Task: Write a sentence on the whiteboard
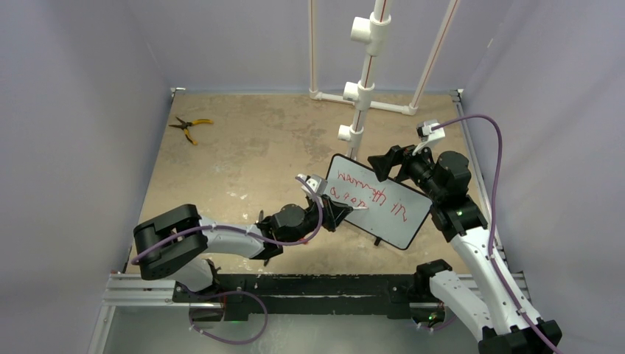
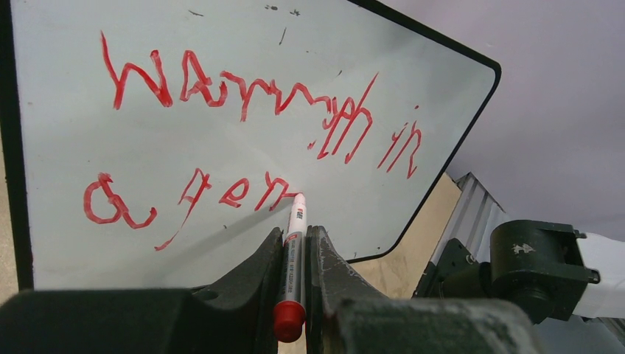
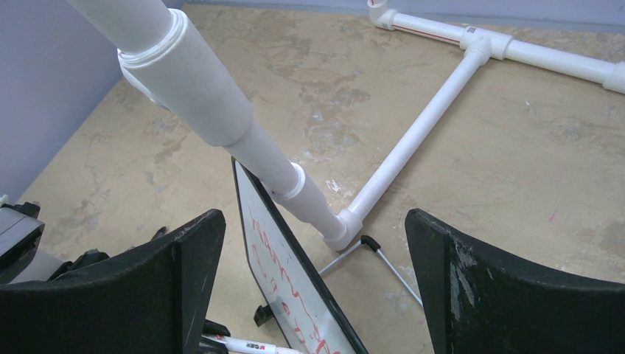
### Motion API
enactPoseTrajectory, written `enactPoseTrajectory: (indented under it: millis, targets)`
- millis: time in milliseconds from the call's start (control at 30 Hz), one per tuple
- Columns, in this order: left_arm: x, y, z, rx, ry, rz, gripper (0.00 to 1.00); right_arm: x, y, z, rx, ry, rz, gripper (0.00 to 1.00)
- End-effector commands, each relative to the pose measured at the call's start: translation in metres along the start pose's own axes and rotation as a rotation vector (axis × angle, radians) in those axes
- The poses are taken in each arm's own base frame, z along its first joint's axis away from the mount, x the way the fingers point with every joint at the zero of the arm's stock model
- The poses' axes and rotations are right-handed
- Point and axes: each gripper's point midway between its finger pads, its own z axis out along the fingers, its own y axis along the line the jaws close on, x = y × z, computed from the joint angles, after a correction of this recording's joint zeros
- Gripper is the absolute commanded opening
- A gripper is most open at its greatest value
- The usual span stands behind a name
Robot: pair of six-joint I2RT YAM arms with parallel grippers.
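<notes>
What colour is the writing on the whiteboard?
The writing is red; the left wrist view shows it best.

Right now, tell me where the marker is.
In the left wrist view the marker sits centre-bottom, clamped in the left gripper's jaws, its tip on the whiteboard at the end of the sentence's second line.

Bright diffuse light, soft shadows on the table (image 1: 243, 162), faint shadow of the marker (image 2: 296, 221) on the whiteboard (image 2: 243, 147), close foregrounds blurred.
</notes>
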Motion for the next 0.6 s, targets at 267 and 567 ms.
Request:
enactPoseTrajectory:
  millis: [267, 567]
  targets:
    - [-0.025, -0.017, 0.007, 0.043, -0.078, -0.002, 0.00, -0.008, 0.001, 0.000, -0.001, -0.028, -0.020, 0.95]
    - [-0.041, -0.020, 0.000, 0.037, -0.110, 0.006, 0.00, -0.008, 0.001, 0.000, -0.001, -0.028, -0.020, 0.95]
